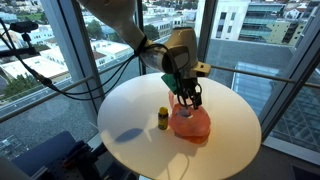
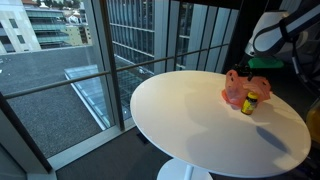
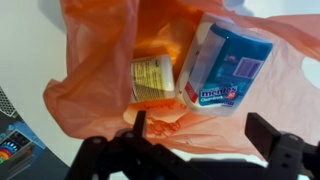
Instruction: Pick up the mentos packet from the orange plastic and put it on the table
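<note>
Currently, in an exterior view, the jaws hang just over the orange plastic bag on the round white worktop. A small yellow bottle stands at the bag's 9 o'clock.

In an exterior view, the bottle sits at the bag's 5 o'clock.

Wrist view: jaws spread wide, pinching nothing. The mentos packet lies inside the bag, at 3 o'clock of a yellow-labelled container.

We saw a thin, crinkled, translucent orange plastic bag, a glossy printed wrapper on the mentos packet, a dull-labelled yellow bottle, and a smooth white table.
</note>
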You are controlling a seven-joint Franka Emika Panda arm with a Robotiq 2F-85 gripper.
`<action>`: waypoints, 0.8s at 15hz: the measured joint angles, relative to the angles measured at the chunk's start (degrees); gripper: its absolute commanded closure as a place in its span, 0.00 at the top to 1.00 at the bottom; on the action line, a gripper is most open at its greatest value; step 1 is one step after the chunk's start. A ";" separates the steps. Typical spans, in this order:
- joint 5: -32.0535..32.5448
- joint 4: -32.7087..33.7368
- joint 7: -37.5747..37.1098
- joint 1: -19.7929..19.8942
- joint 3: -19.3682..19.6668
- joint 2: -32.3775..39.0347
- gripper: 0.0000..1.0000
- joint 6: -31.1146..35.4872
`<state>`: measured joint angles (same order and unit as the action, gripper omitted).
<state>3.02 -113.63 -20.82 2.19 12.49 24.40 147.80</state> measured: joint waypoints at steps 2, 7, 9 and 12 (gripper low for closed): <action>0.00 0.01 -0.87 0.00 0.06 0.37 1.00 -1.14; 0.00 0.01 -2.55 -0.27 0.06 1.37 1.00 -2.65; 0.00 0.02 -2.89 -0.50 0.06 2.06 1.00 -2.65; -0.02 0.04 -3.73 -0.91 0.04 3.35 1.00 -2.64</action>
<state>2.99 -113.59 -24.55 1.28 12.53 27.76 145.16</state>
